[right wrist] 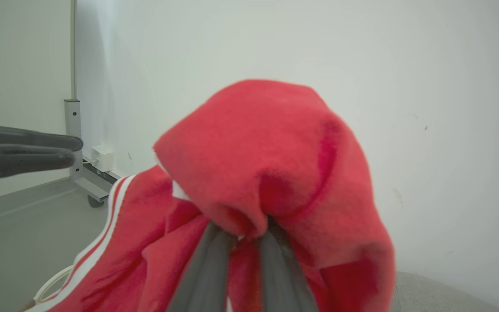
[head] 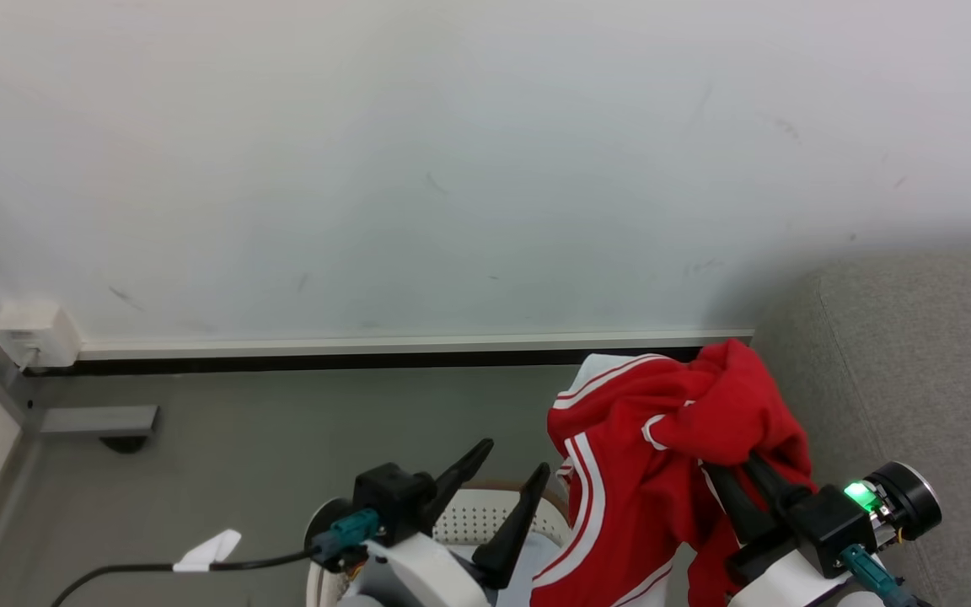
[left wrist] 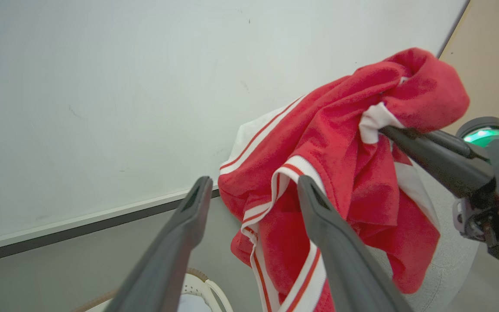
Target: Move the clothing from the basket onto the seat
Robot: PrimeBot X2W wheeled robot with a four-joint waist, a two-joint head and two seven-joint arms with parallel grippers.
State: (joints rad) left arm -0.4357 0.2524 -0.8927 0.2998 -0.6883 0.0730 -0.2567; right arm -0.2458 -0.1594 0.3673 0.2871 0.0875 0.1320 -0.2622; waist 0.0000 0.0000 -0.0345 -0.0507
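The red clothing (head: 646,472) with white stripes hangs in the air, draped over my right gripper (head: 726,464), which is shut on a fold of it. The same clothing (right wrist: 271,173) bunches over the right fingers (right wrist: 206,264) in the right wrist view. My left gripper (head: 515,468) stands open just left of the cloth, holding nothing; in its own view the clothing (left wrist: 340,173) hangs past the tip of the right-hand finger (left wrist: 340,251). Below it lies the perforated white basket (head: 473,518). The grey seat (head: 907,379) rises at the right.
A pale wall with a baseboard (head: 418,346) runs across the back above a grey floor (head: 241,455). A white socket box (head: 34,333) and a grey frame foot (head: 98,419) sit at the far left. A black cable (head: 157,569) trails from my left wrist.
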